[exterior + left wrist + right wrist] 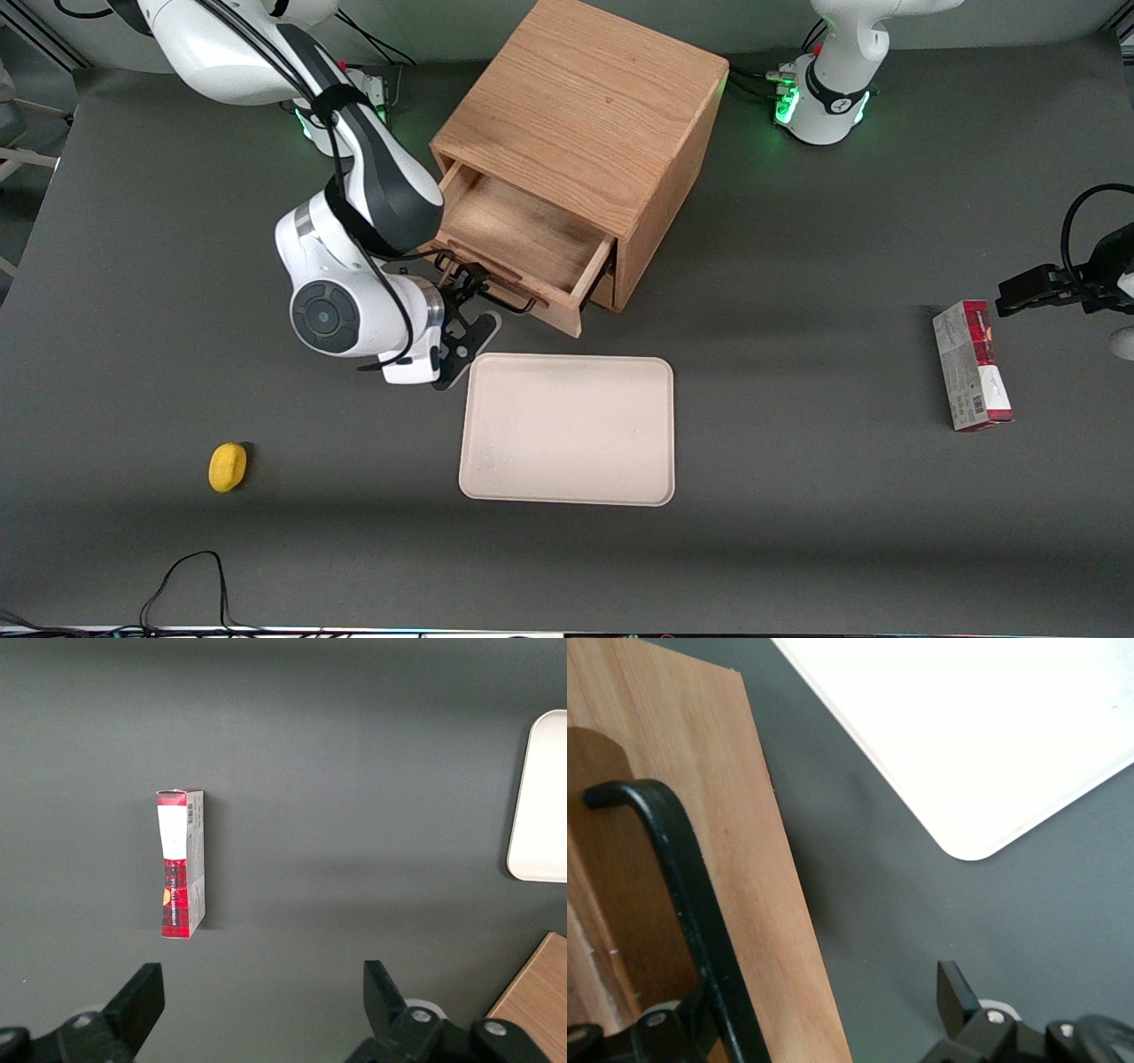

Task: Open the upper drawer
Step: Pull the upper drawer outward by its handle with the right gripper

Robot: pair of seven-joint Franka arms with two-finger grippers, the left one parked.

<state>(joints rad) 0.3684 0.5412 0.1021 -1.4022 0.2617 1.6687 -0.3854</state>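
The oak cabinet stands at the back middle of the table. Its upper drawer is pulled well out, and its shallow wooden box is bare inside. The long black wire handle runs along the drawer's light wood front and shows close up in the right wrist view. My right gripper is at the handle's end toward the working arm. Its fingers are spread wide in the wrist view. The handle lies just inside one finger; the other fingertip hangs over the grey table.
A cream tray lies just in front of the open drawer, nearer the front camera; its corner shows in the wrist view. A yellow object lies toward the working arm's end. A red box lies toward the parked arm's end.
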